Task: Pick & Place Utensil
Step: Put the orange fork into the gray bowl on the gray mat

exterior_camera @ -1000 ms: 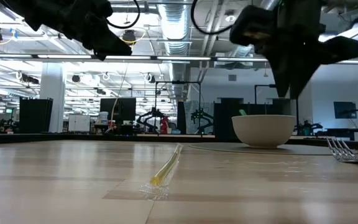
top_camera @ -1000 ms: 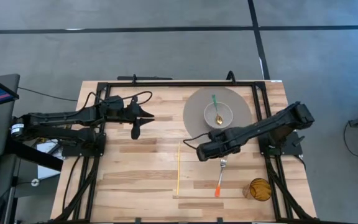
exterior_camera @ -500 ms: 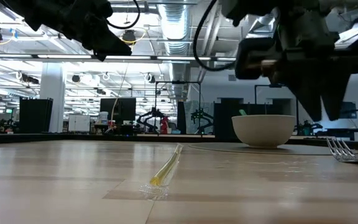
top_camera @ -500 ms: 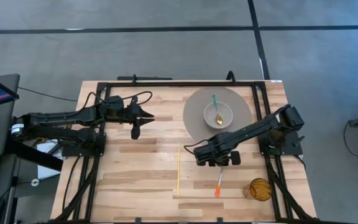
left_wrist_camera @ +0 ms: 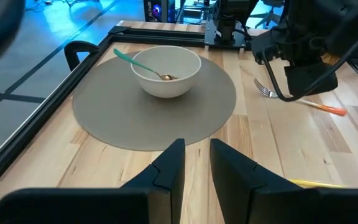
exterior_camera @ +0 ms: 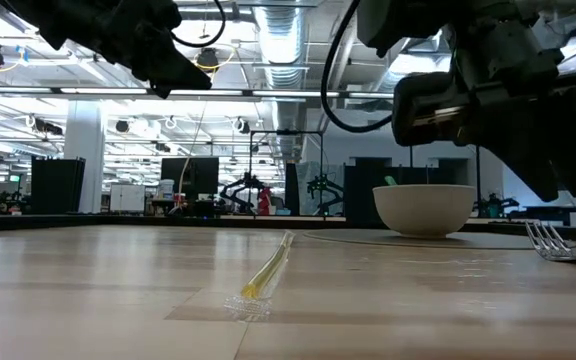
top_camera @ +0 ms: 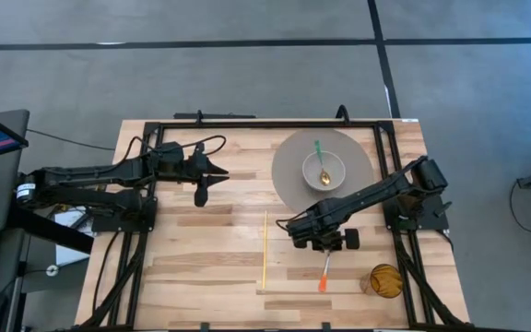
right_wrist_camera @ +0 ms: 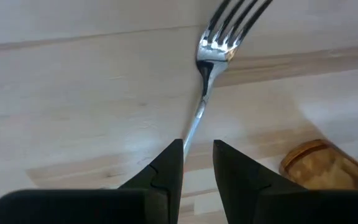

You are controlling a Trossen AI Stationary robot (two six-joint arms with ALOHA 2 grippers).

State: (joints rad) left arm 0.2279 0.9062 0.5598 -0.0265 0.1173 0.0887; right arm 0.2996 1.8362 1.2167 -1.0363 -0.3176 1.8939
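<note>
Hovering right claw straddles the fork, its fingers slightly parted.

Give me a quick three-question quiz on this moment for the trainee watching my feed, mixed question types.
1. True or false: the fork is already lifted off the table.
2. What lies in the bowl? A) a green-handled spoon B) a knife C) nothing
3. Which gripper is over the fork: left gripper or right gripper?

Key:
1. False; it lies flat on the wood, under the right gripper's slightly parted jaws.
2. A.
3. The right gripper; the left one hangs apart, left of the round mat.
</note>
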